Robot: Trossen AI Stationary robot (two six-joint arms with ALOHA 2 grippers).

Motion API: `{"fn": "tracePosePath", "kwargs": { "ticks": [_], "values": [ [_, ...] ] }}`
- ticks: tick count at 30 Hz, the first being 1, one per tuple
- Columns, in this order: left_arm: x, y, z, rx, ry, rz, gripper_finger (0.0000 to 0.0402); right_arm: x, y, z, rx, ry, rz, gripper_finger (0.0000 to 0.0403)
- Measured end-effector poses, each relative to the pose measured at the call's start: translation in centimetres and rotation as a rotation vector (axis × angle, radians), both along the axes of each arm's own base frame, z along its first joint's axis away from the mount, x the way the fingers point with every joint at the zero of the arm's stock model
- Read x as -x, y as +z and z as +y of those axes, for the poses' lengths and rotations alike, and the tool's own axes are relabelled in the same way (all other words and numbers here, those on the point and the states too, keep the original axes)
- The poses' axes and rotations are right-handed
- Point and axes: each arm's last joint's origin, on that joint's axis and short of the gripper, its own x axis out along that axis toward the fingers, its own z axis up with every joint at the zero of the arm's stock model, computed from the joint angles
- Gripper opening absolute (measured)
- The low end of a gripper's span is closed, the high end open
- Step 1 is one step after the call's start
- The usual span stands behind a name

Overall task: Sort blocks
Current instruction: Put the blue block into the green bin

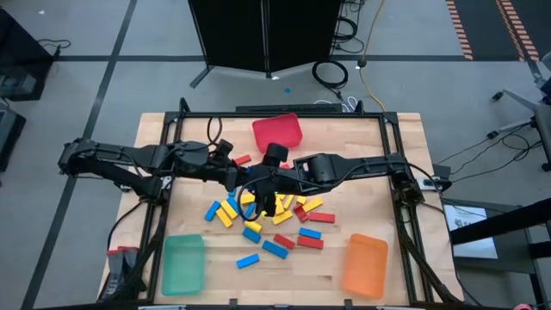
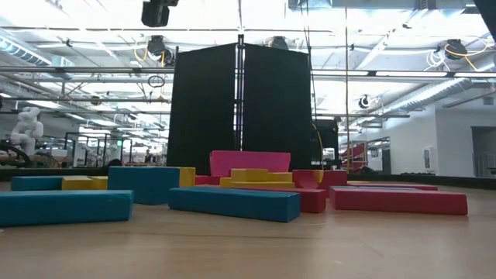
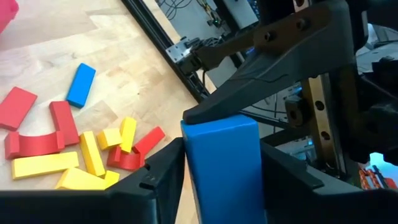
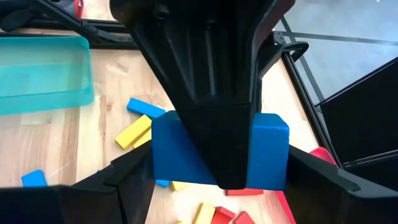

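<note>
A blue block (image 3: 221, 168) hangs in the air over the pile of red, yellow and blue blocks (image 1: 267, 215) at the table's middle. My right gripper is shut on it, my left is still closing, and they meet there. My left gripper (image 3: 221, 158) reaches in from the table's left, my right gripper (image 4: 221, 168) from the right. In the high view the two show as left gripper (image 1: 244, 189) and right gripper (image 1: 267, 200). The low view shows only blocks lying flat on the wood (image 2: 232, 203). My left gripper is closing its fingers on the blue block's two long sides (image 3: 186, 174), coming nearly level from the table's left. The block is clear of the table. My right gripper has the block's two ends (image 4: 281, 155) between its fingers (image 4: 323, 180), slanting down from the right. One of its fingers (image 3: 267, 81) lies on the block's far end.
A red bin (image 1: 277, 132) stands at the far middle, a green bin (image 1: 183, 263) near left and an orange bin (image 1: 365, 264) near right. Loose blocks lie spread between them. A black frame rail (image 1: 284, 112) borders the table.
</note>
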Motion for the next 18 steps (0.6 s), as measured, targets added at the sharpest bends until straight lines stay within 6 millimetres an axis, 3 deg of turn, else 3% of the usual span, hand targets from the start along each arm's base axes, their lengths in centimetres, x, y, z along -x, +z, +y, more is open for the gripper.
{"fn": "tracePosePath", "kwargs": {
  "ticks": [10, 18],
  "values": [
    [0.00, -0.01, 0.04, 0.004, 0.010, 0.001, 0.0154, -0.03, -0.01, -0.33, 0.007, -0.008, 0.003, 0.0284],
    [-0.01, 0.08, -0.04, -0.008, -0.008, -0.008, 0.0150, -0.14, 0.00, -0.49, -0.041, 0.009, -0.004, 0.0331]
  ]
}}
